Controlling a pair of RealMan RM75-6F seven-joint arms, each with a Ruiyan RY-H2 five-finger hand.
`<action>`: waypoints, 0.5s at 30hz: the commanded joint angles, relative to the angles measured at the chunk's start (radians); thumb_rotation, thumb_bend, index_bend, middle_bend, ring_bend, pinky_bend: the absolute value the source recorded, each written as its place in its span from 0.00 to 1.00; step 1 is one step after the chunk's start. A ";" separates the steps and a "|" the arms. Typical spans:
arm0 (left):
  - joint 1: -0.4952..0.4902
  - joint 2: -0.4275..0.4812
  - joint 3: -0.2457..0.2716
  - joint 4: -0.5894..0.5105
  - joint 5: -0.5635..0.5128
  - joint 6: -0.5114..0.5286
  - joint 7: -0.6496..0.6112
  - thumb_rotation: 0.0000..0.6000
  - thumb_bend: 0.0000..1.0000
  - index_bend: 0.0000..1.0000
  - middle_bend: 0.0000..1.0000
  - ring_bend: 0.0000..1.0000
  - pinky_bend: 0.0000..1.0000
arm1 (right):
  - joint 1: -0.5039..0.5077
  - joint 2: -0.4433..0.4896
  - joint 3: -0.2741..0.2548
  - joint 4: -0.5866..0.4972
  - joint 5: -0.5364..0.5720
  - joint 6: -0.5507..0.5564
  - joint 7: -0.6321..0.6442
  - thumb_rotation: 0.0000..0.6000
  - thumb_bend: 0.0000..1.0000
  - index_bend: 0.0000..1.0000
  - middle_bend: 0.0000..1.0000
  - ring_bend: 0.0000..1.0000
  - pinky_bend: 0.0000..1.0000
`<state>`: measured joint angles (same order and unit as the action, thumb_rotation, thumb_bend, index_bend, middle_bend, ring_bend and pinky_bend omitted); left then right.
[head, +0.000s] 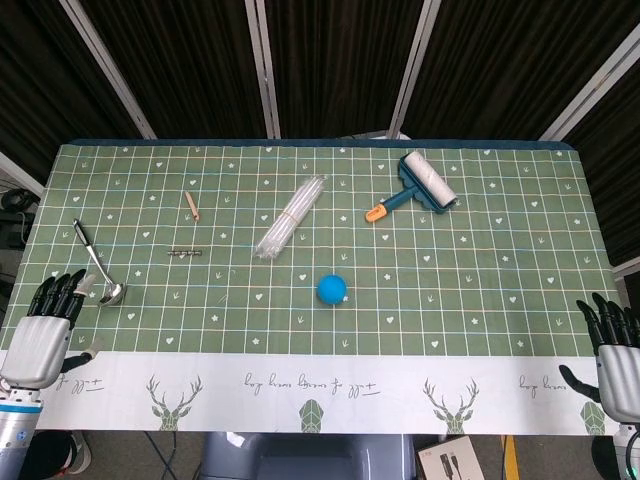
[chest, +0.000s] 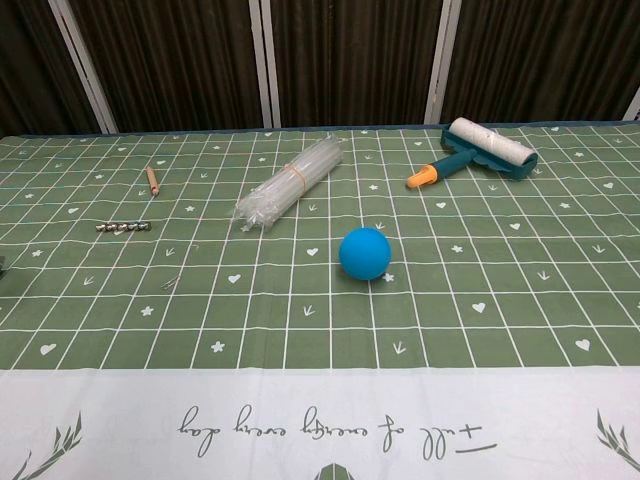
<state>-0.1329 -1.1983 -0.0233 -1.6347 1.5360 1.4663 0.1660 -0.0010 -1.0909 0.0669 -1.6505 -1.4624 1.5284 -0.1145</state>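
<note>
Left hand (head: 45, 325) at lower left of the head view, fingers extended side by side, empty, tips just beside the ladle (head: 97, 264) bowl. Right hand (head: 615, 355) at lower right, fingers likewise straight, holding nothing, well apart from the blue ball (head: 332, 289) at centre.

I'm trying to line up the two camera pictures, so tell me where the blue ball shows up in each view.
Head view: the blue ball lies just right of centre on the green cloth, below the bundle of clear straws.
Chest view: the blue ball sits near the middle, right of and nearer than the straw bundle.
Shared landmark: the lint roller, right of centre in both views.
</note>
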 joint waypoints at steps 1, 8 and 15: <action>0.000 0.000 0.000 -0.001 -0.001 -0.001 0.002 1.00 0.19 0.00 0.00 0.00 0.00 | 0.000 0.000 0.000 -0.001 0.001 -0.001 0.001 1.00 0.10 0.07 0.00 0.00 0.04; -0.001 0.000 -0.001 -0.005 -0.009 -0.005 0.004 1.00 0.19 0.00 0.00 0.00 0.00 | -0.002 0.003 0.000 -0.004 0.002 0.001 0.005 1.00 0.10 0.07 0.00 0.00 0.04; -0.011 0.002 -0.014 -0.007 -0.037 -0.027 -0.001 1.00 0.19 0.00 0.00 0.00 0.00 | 0.001 0.002 0.000 -0.005 0.005 -0.006 0.004 1.00 0.10 0.07 0.00 0.00 0.04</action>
<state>-0.1408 -1.1970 -0.0341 -1.6413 1.5039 1.4432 0.1673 -0.0004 -1.0887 0.0669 -1.6553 -1.4570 1.5227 -0.1101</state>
